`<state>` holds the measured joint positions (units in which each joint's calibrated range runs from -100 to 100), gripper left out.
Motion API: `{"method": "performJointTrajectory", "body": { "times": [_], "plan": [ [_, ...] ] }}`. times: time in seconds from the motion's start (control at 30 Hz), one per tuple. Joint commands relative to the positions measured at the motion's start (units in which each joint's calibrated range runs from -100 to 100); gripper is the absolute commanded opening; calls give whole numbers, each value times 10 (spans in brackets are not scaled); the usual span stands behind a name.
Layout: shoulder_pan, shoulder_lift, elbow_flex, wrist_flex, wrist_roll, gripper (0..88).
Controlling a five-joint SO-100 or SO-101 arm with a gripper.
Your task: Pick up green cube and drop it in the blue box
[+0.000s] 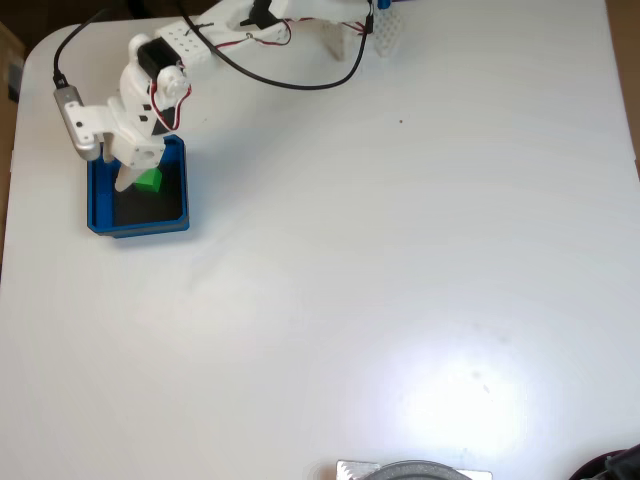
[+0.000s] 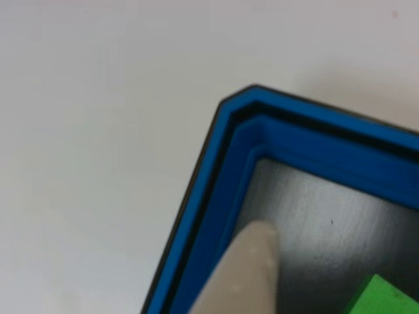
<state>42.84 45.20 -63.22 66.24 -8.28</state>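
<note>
It looks like a hobby desk or a small robot lab. A big white table [image 1: 400, 250] with a round corner at the top left carries a small white robot arm [image 1: 150, 90]. Loose black and red wires [image 1: 270, 75] run along the table's top edge. A dark round thing [image 1: 415, 470] sits at the bottom edge, too cut off to tell what it is.

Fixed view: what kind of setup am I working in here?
Probably a hobby or lab tabletop rig: a plain white table, a small white arm with exposed wiring, and just the blue box with the green cube as props.
</note>
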Motion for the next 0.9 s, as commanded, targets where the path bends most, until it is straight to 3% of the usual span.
{"method": "performJointTrajectory", "body": {
  "times": [0.0, 0.33, 0.87],
  "plan": [
    [8, -113, -3, -9, -1, 101],
    [16, -263, 75, -8, -1, 21],
    [6, -651, 659, -37, 1, 19]
  ]
}}
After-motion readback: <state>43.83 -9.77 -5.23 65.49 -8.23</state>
